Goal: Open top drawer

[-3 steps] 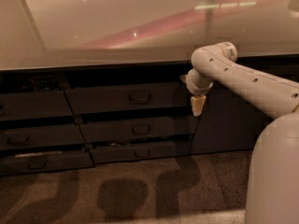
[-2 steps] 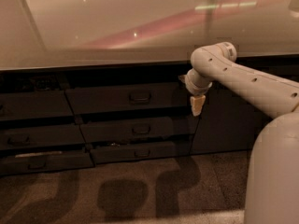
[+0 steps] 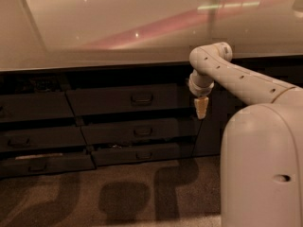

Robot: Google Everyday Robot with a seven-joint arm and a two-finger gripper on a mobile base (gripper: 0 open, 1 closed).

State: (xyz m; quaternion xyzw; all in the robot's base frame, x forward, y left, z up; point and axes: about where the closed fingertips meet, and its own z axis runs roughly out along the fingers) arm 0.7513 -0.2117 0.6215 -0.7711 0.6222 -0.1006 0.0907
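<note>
The top drawer (image 3: pixel 109 100) is the wide dark front in the middle column, just under the pale countertop, with a small loop handle (image 3: pixel 142 98) at its centre. It sits pushed in, level with the fronts beside it. My gripper (image 3: pixel 201 109) hangs pointing down at the drawer's right end, well to the right of the handle and slightly lower. Its tan fingertips are wide open and hold nothing.
A pale counter (image 3: pixel 94 56) overhangs the drawers. Two shallower drawers (image 3: pixel 137 132) lie below the top one, and another column of drawers (image 3: pixel 38 138) stands to the left. A dark cabinet panel (image 3: pixel 210 136) is behind the gripper. My white base (image 3: pixel 262 169) fills the lower right.
</note>
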